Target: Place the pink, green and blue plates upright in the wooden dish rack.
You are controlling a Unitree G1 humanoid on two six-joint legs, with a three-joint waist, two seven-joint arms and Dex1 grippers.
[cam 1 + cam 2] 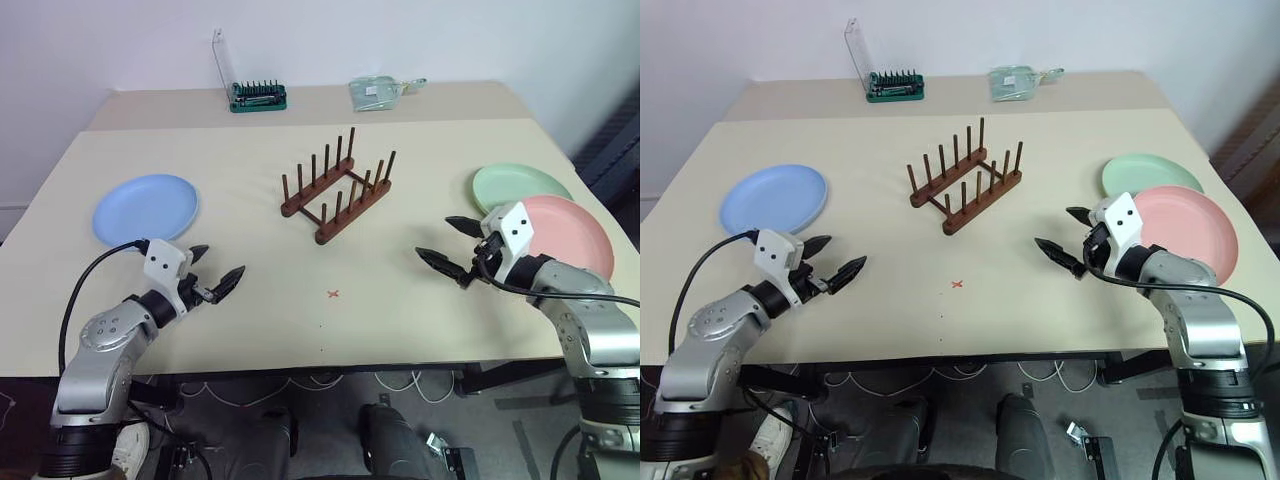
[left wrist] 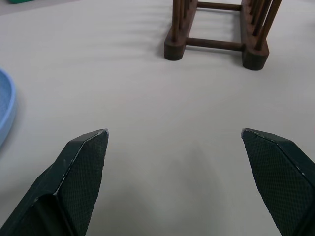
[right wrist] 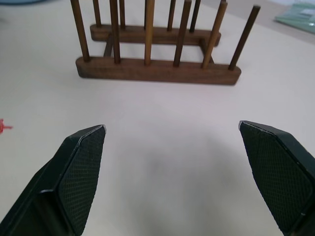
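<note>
Head views: beige counter (image 1: 400,320). Wooden dish rack (image 1: 336,190) sits mid-counter, turned diagonally, no plates in it. Blue plate (image 1: 146,207) lies flat on the robot's left side. Green plate (image 1: 520,185) lies flat on the right side, with the pink plate (image 1: 570,235) just in front of it, overlapping its near edge. Left gripper (image 1: 218,266) hovers over the counter just in front of the blue plate, arm bent in from the left edge, pointing forward and inward, roughly level; fingers spread, holding nothing. Right gripper (image 1: 448,242) hovers beside the pink plate's inner edge, arm coming in from the right, pointing inward toward the rack; fingers spread, holding nothing. Small red cross mark (image 1: 333,294) on the counter between the two grippers. At the far edge: green tray of upright bits (image 1: 259,96) and a clear packet (image 1: 375,92).

Left wrist view: both black fingertips (image 2: 83,162) wide apart, bare counter between them, rack end ahead, blue plate rim at the side.

Right wrist view: fingertips (image 3: 81,162) wide apart, nothing gripped, rack seen side-on straight ahead, red mark at the edge.
</note>
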